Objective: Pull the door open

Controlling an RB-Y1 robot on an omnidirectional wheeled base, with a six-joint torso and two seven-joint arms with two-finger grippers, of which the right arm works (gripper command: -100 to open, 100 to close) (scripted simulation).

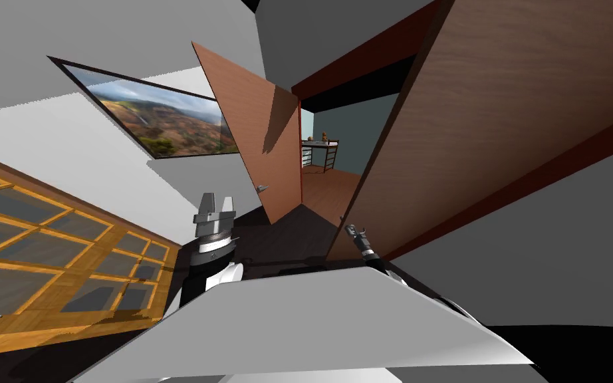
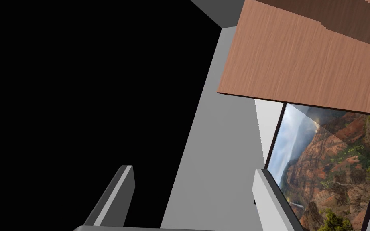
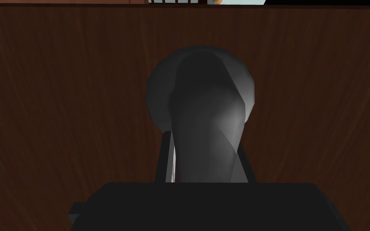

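- The right end effector [image 3: 204,166] pinches the rounded grey lever handle [image 3: 210,108], with one thin finger pressed to each side of it. The handle sits on the large brown wood-grain door [image 3: 59,100].
- In the head view this door rises as a broad slab on my right. Its free edge is just beside the right end effector, and past that edge a gap opens onto a room with a wooden floor.
- The handle looks smooth and rounded. A pull out of line with the door's arc could, I judge, slide the fingers off it.
- The door swings toward my body. If the base does not give way, the slab may jam against my right forearm.
- The left end effector [image 1: 213,211] is raised on my left, fingers spread and holding nothing. It is near a second, narrower brown wooden door leaf [image 1: 258,133] that stands ajar, and well apart from the door being pulled, so it is a small hazard at most.
- The right fingertips are hidden behind the handle, so I cannot tell how deep the grip is.
- The door's hinge side is cut off, and the wide lens makes it hard to judge how far open the door is.
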